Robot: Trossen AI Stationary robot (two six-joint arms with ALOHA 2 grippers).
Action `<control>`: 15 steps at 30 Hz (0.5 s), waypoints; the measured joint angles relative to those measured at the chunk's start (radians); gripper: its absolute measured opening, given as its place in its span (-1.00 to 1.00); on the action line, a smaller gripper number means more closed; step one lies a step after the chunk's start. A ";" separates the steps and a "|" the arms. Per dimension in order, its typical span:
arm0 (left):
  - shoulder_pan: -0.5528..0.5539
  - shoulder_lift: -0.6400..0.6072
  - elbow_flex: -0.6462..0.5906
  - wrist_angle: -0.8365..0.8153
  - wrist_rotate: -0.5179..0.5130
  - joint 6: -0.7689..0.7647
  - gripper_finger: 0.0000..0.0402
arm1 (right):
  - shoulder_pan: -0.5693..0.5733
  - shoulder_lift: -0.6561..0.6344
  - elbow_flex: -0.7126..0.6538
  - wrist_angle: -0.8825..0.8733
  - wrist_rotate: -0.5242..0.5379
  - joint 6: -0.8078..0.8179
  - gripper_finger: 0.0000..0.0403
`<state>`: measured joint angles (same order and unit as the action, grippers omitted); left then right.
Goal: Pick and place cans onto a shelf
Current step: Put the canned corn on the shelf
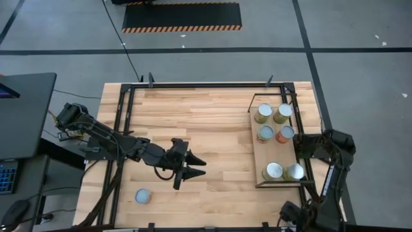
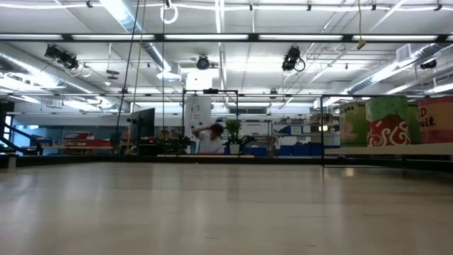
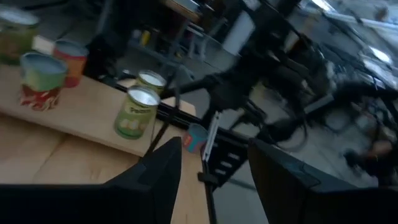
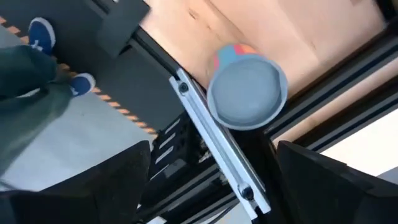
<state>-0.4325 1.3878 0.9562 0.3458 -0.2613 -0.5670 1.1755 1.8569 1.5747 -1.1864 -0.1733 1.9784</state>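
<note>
Hovering over the middle of the table, nearer its front edge, the left gripper [image 1: 193, 168] has its two dark fingers [image 3: 155, 177] spread apart with nothing between them; its wrist view looks past them to the shelf's end. The right gripper [image 4: 208, 180] sits by the table's right edge, just outside the shelf [image 1: 262, 164], and its wrist view shows its fingers standing wide apart and empty, with a round-topped can [image 4: 247, 90] seen beyond them against the black frame rail. The shelf, a light-wood panel with a thin black edge, lies along the right side of the table [image 1: 206, 122]. Six cans stand on it: four clustered at its far end, among them a green-labelled can [image 1: 264, 133] and an orange-labelled can [image 1: 285, 134], and a pair of silver-topped cans [image 1: 283, 171] side by side at its near end. One more tin, the blue-grey can [image 1: 143, 196], stands alone near the table's front left corner, well apart from the shelf and from the left gripper. The low view shows the shelf's cans at the right.
</note>
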 joint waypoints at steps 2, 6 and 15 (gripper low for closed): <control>0.012 -0.001 0.000 0.000 0.044 0.055 -0.05 | -0.005 -0.037 -0.067 0.054 -0.011 0.036 0.78; 0.047 -0.018 0.000 -0.006 0.119 0.086 -0.05 | -0.027 -0.080 -0.189 0.191 -0.075 0.080 0.79; 0.078 -0.036 0.000 -0.038 0.085 0.075 -0.05 | -0.041 -0.075 -0.301 0.239 -0.109 0.029 0.89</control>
<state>-0.3542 1.3518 0.9562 0.3076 -0.1762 -0.4924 1.1341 1.7821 1.2742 -0.9473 -0.2820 2.0077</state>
